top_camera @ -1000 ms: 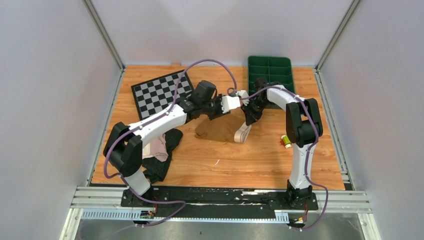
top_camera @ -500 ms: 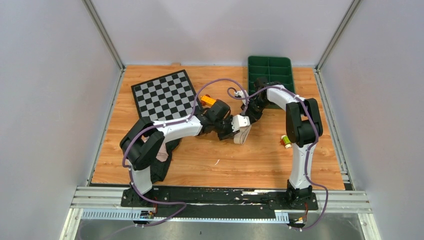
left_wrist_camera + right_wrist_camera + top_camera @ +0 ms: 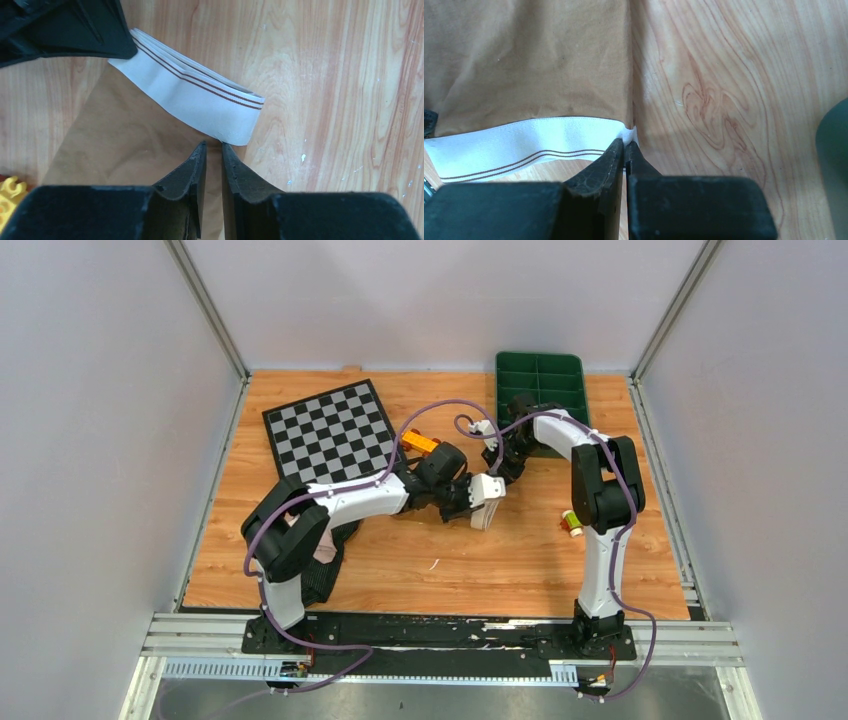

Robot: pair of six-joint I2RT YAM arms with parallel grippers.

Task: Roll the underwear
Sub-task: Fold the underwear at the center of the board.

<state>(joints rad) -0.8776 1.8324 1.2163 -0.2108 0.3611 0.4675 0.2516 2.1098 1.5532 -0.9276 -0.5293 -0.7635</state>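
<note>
The tan-brown underwear (image 3: 125,145) lies flat mid-table, its cream waistband (image 3: 190,95) folded over at the right end. In the top view only the waistband (image 3: 485,514) shows beside my left arm. My left gripper (image 3: 213,145) sits on the cloth at the waistband's near corner, jaws closed to a narrow slit on the fabric. My right gripper (image 3: 625,145) is shut on the waistband's far corner (image 3: 629,134). Both grippers, left (image 3: 490,488) and right (image 3: 498,464), meet at that end. The black underwear (image 3: 325,575) and the pale pink one (image 3: 318,538) lie heaped at the left, partly under my left arm.
A checkerboard mat (image 3: 325,430) lies at the back left and a green compartment tray (image 3: 540,375) at the back right. An orange block (image 3: 420,443) sits behind my left wrist. A small yellow-green item (image 3: 571,523) lies by the right arm.
My left arm swung down from above the cloth and lowered its gripper onto the waistband's near end, then shifted slightly right. My right gripper stayed at the far corner.
</note>
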